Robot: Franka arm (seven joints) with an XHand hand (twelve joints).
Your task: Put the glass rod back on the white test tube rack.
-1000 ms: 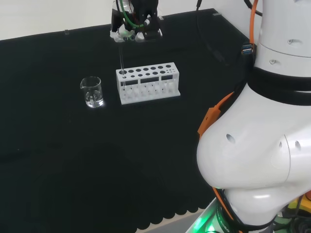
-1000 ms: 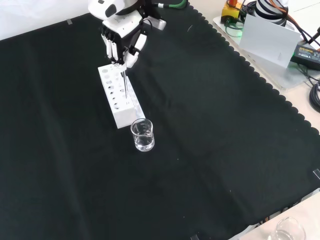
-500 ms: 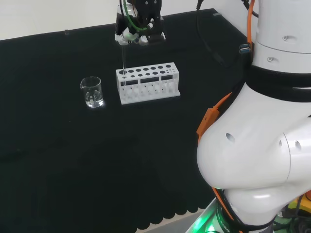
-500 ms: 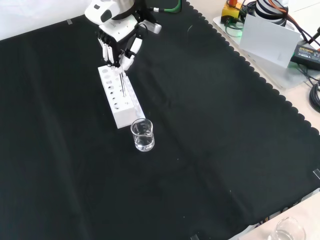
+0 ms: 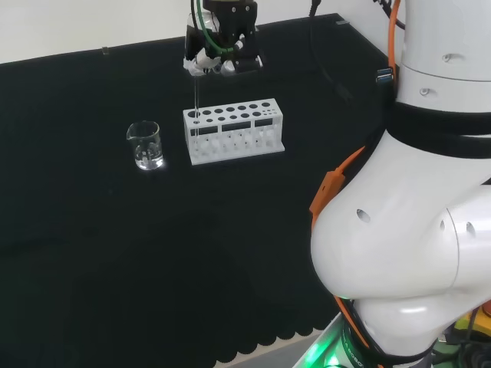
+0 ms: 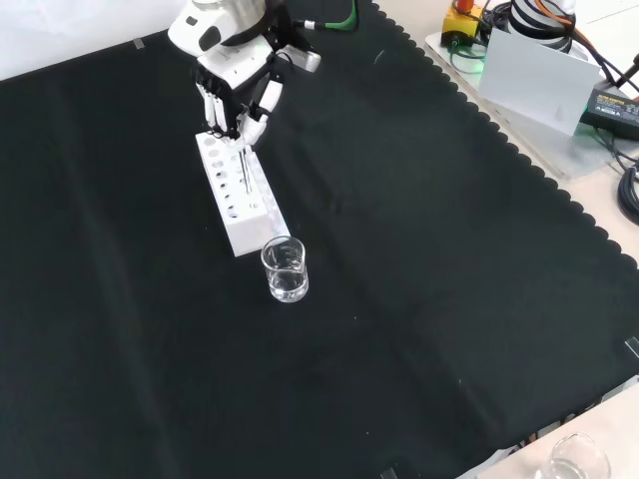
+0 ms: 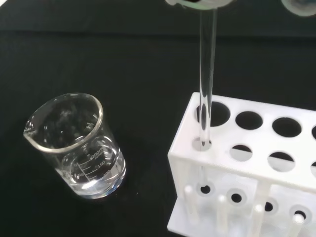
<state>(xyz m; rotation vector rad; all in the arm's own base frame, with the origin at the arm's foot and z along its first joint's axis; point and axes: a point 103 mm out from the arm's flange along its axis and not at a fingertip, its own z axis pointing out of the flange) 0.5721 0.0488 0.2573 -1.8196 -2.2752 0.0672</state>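
- The hand [image 6: 237, 92] hangs above the white test tube rack [image 5: 234, 136], toward the far edge of the black-clothed counter [image 5: 115, 230] in the head view, and its fingertips [image 7: 193, 3] pinch the top of the glass rod [image 7: 207, 74].
- The glass rod stands nearly upright, and its lower part passes down through a front corner hole at the end of the rack nearest the beaker [image 7: 75, 145], as the wrist view shows.
- Below the top plate the rod runs on toward the rack's base; whether its tip touches the base I cannot tell.
- The rack has two rows of round holes and lies with its long side roughly along the counter's far edge in the head view.
- The small glass beaker, with a little clear liquid at its bottom, stands upright on the cloth just beside the rack's rod end, not touching it.
- In the front view the beaker [image 6: 285, 268] sits nearer the camera than the rack [image 6: 238, 192], with the hand above the rack's near end.
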